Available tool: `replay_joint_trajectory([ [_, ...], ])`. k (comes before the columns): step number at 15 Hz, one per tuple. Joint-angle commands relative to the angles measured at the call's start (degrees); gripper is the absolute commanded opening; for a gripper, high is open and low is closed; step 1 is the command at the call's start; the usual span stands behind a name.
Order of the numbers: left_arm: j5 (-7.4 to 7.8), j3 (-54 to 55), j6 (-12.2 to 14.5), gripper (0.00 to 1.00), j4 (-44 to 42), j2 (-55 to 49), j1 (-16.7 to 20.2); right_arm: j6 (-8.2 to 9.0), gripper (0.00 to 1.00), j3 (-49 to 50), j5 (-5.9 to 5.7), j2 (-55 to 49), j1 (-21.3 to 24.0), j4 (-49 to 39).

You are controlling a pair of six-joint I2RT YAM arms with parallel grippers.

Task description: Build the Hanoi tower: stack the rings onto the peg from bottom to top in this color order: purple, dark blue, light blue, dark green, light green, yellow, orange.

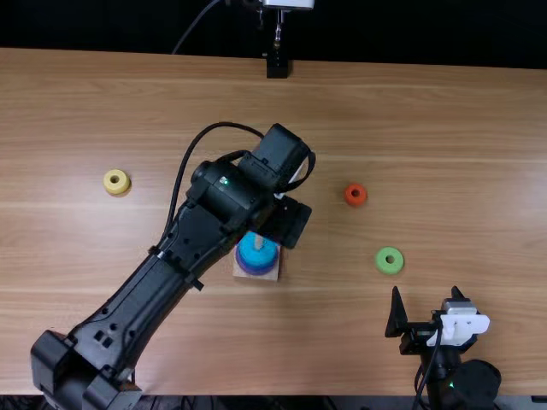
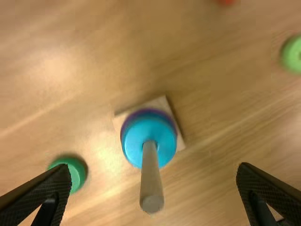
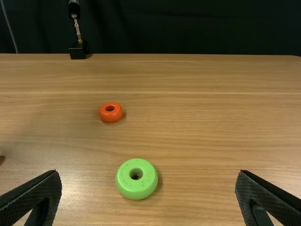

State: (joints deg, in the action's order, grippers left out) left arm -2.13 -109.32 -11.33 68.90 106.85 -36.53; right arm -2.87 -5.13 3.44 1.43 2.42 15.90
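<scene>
wooden desk, dark cloth beyond its far edge, black stand with metal rod, thin cable to its left

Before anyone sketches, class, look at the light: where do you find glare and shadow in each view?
Top view: faint sheen on the table toward its near edge, a thin shadow at the yellow ring; left wrist view: pale glare patches on the wood, dark shadow beside the dark green ring; right wrist view: shadows beside the light green and orange rings.

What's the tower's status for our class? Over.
Left hand open above peg; right hand open. Light blue ring tops stack. Dark green ring loose beside base. Left arm partly blocks top view.
</scene>
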Motion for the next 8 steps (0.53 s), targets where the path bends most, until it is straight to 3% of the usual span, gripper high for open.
replay_joint_trajectory([
  [1,0.34,-2.0,0.0,1.0,-0.7,-2.7,1.6,-0.18,1.0,4.0,0.25,-1.4,0.8,2.4],
  [4,0.23,0.1,-0.1,1.0,-5.3,-7.9,7.0,-0.18,1.0,3.9,0.35,-1.4,0.8,2.4],
  [8,0.23,11.6,-0.1,1.0,-5.9,-18.1,15.5,-0.08,1.0,4.0,0.25,-1.4,0.8,2.4],
])
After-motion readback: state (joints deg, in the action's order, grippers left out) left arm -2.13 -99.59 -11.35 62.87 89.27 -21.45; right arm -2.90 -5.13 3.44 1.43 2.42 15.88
